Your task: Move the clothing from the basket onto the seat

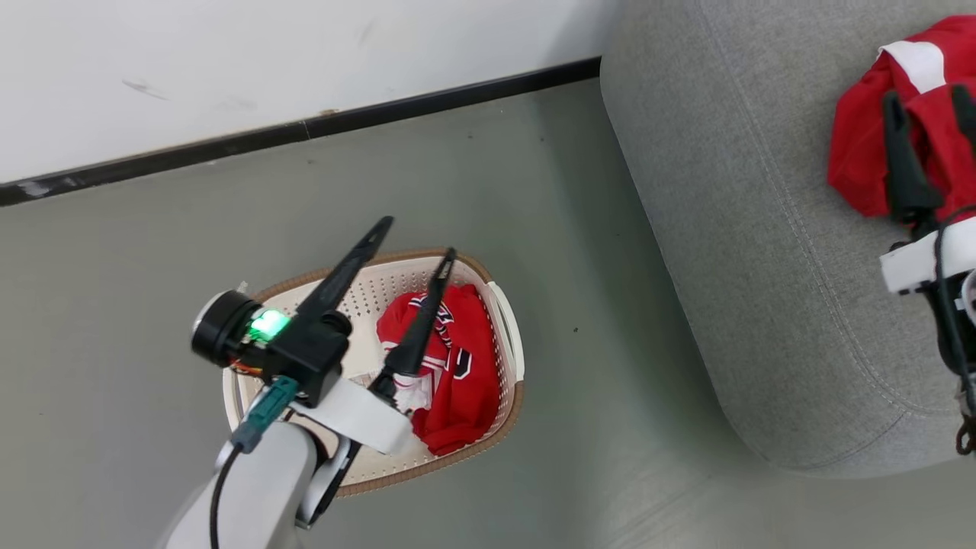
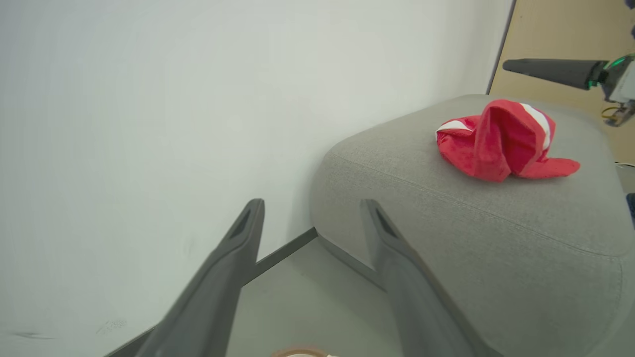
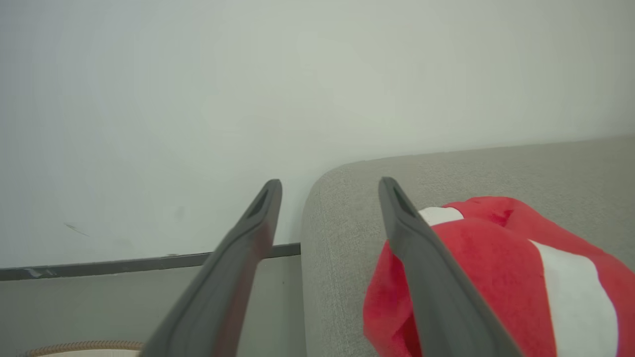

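Judging from how things lie, half of the task is done and the step in hand is to fetch the second garment. The seat point(image 1: 762, 229), big and grey at the right of the head view, carries one red garment point(image 1: 862, 152) as a crumpled heap with a white stripe on top; it has no clear long axis. The basket point(image 1: 512, 335) stands on the floor beside the seat, apart from it. The other red garment point(image 1: 465, 381) lies inside, pressed to the basket's side nearest the seat. This one is longer than wide. Its long axis runs from the robot's near side toward the room wall, and its lettering looks upward. The left pincer point(image 1: 419, 236) hangs above the basket with its two fingers spread and nothing between them. The right pincer point(image 1: 925, 91) is above the heap on the seat, also spread and holding nothing. To do the step well, I think the left pincer should turn so that its fingers close across the long axis, not along it. It should come down on the thick middle fold — away from the perforated side — and take enough cloth that no end drags on the rim during the lift.
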{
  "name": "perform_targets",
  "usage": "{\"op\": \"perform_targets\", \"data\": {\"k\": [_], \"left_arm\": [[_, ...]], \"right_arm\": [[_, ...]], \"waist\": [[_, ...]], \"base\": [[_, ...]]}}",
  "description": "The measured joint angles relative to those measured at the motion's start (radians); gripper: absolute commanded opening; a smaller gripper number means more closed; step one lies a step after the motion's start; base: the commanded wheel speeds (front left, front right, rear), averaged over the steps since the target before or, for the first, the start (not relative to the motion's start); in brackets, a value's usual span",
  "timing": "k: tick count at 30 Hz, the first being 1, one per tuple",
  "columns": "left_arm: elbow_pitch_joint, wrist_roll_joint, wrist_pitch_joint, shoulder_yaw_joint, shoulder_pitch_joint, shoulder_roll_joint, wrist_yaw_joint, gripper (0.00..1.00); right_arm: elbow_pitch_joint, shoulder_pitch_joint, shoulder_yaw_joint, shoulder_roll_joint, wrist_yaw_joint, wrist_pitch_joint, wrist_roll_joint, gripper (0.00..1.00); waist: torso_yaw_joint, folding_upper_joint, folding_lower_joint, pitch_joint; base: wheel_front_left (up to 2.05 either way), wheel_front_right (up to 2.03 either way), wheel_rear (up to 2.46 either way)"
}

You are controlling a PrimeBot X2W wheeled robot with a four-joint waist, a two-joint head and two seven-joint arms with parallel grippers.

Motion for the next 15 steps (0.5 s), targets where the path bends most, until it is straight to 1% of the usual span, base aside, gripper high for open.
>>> {"op": "perform_targets", "data": {"k": [6,15], "left_arm": [[0.027,-0.017,-0.014,0.067,0.032,0.014,0.038,1.00],[0.055,-0.053,-0.030,0.153,0.092,0.015,0.087,1.00]], "right_arm": [[-0.043,0.041,0.034,0.018,0.000,0.000,-0.027,1.00],[-0.072,0.096,0.054,0.078,0.000,0.000,-0.046,1.00]], "waist": [[0.011,0.0000,0.0000,-0.037],[0.036,0.0000,0.0000,-0.099]], "base": [[0.00,0.00,0.00],[0.00,0.00,0.00]]}}
